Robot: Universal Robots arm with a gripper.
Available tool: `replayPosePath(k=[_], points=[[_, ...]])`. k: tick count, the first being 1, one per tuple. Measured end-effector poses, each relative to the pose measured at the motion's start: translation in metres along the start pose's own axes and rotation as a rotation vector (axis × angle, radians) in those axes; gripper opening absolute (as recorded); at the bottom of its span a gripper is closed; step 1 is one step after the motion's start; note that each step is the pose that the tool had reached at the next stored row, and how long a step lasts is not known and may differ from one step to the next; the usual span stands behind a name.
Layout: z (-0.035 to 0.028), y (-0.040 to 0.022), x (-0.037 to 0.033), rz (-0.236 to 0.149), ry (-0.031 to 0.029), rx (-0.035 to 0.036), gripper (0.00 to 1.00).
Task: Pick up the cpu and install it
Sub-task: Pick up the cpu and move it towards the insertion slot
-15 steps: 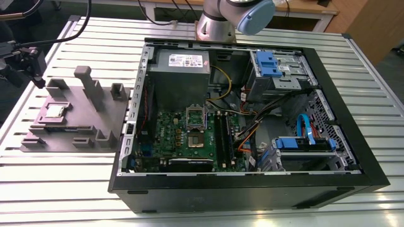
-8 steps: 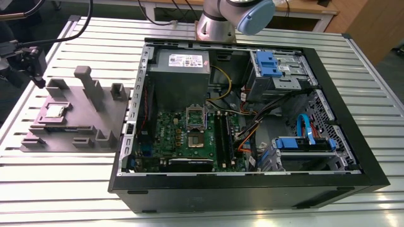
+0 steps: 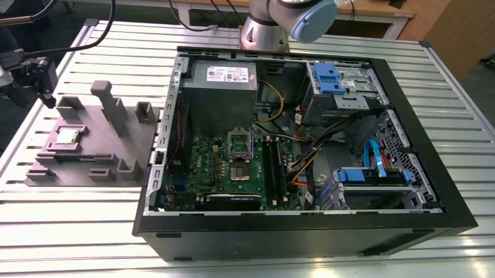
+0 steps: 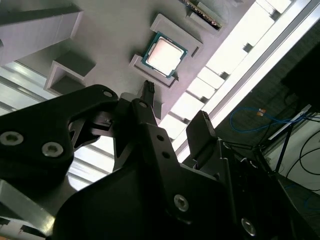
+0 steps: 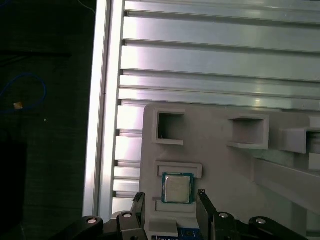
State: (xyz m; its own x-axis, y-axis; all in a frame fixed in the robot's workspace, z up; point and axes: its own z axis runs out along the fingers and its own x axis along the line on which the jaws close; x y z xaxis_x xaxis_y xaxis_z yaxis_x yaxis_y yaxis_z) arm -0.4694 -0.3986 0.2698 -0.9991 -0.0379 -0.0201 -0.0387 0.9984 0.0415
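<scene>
A slatted aluminium table (image 3: 69, 231) is carrying the whole scene, with an open computer case (image 3: 309, 237) lying on its side in the middle and a grey plastic fixture (image 3: 108, 150) sitting just beside it, toward the exterior view's left. The cpu (image 3: 68, 136) is resting flat in a shallow square seat on that fixture, silver top facing up, well apart from the bare motherboard socket (image 3: 240, 153) inside the case, so the pick is not yet made. The gripper (image 5: 171, 199) is hovering over the fixture, and its fingers (image 5: 139, 202) are standing apart with nothing between them. In the first wrist view the two tips are framing the chip, one off each of two opposite edges, and the line between them is running square to those edges. The chip is square, so there is no long axis to choose, only edges to match, and they are looking matched. In the second wrist view the cpu (image 4: 165, 55) is lying out beyond the tips, clear of both, so I am judging the gap to be one of height rather than of sideways offset. The raised lips of the seat are hugging the chip closely.
</scene>
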Motion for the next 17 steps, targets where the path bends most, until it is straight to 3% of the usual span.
replayPosePath(k=[6, 9, 12, 17], points=[[0.0001, 0.0, 0.0, 0.0, -0.0001, 0.0002, 0.54], [0.0005, -0.0001, -0.0013, -0.005, 0.0021, -0.002, 0.66], [0.0041, -0.0003, -0.003, -0.032, 0.0039, -0.0045, 0.66], [0.0132, -0.0007, -0.0049, -0.023, 0.0037, -0.0044, 0.66]])
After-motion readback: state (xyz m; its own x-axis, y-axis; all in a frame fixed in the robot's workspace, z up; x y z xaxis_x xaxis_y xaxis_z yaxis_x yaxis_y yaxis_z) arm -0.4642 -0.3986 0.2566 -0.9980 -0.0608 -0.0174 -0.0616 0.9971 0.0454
